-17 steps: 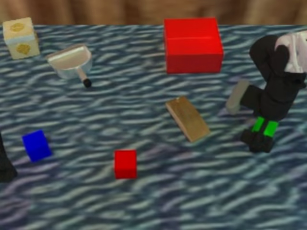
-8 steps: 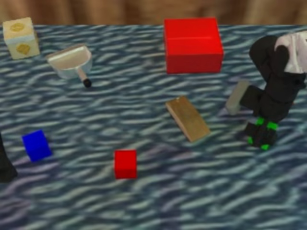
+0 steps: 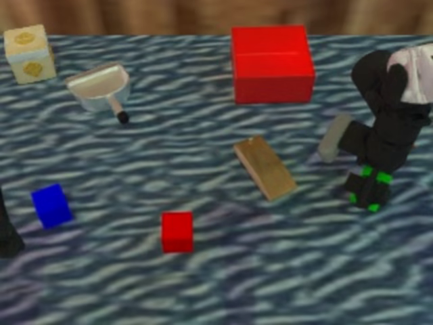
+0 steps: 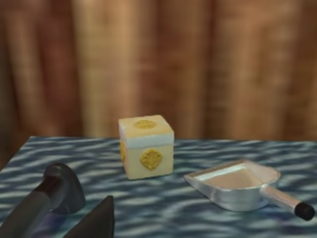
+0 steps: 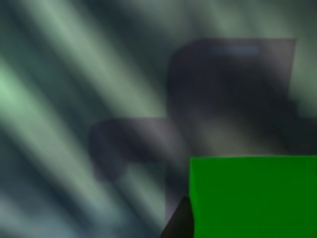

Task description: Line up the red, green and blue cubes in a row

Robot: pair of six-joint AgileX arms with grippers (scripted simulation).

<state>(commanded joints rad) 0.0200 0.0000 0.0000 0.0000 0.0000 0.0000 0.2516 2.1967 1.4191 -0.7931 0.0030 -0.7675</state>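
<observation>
No writing or brand marks anywhere, the closest thing is the yellow ornament stamped on the faces of the cream cube (image 3: pixel 28 53) sitting in the table's (image 3: pixel 203 291) far left corner. Starting at the left edge, the left gripper (image 3: pixel 7 233) is just a dark sliver poking in near the front, parked, and it's cut off so there's no telling whether its fingers are apart or together. Right beside it but not touching sits the blue cube (image 3: pixel 51 206), flat on the wavy blue tabletop close to the left edge. Farther back, just beside the cream cube, there's a metal scoop (image 3: pixel 100 87) with a black-tipped handle pointing toward the front. The red cube (image 3: pixel 176 231) sits a bit left of the middle, toward the front edge, well apart from the blue one. Behind it near the far edge is the big red box (image 3: pixel 272 63), and between the two lies a small wooden board (image 3: pixel 264 167), angled. Over by the right edge the right gripper (image 3: pixel 369 193) is down low with its fingers clamped on the green cube (image 5: pixel 252 196); from above only green slivers show between the black fingers, while the right wrist view shows a plain green face with the gripper's shadow on the tabletop behind it.
</observation>
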